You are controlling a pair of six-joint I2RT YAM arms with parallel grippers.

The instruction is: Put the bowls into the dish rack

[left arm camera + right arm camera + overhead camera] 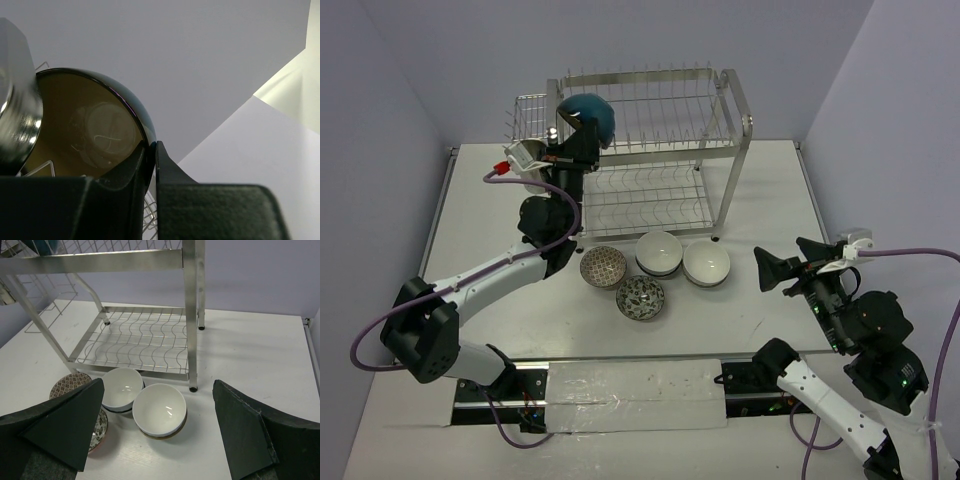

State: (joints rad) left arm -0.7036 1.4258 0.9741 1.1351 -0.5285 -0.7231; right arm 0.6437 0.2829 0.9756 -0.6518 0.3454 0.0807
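The teal bowl [588, 115] is held on edge at the 9 o'clock end of the dish rack [720, 120] upper tier, its rim pinched in the left claw [152, 147]. The nearest white bowl [706, 265] on the desk [760, 200] lies at 9 o'clock from the wide-open, empty right claw [761, 270]

- two-tier steel wire dish rack [660, 130]: bright polished metal
- round teal ceramic bowl [100, 130]: glossy glaze (mirror-like on its brown inside)
- plain white ceramic bowls [159, 410]: smooth, shiny
- white table [760, 220]: matt
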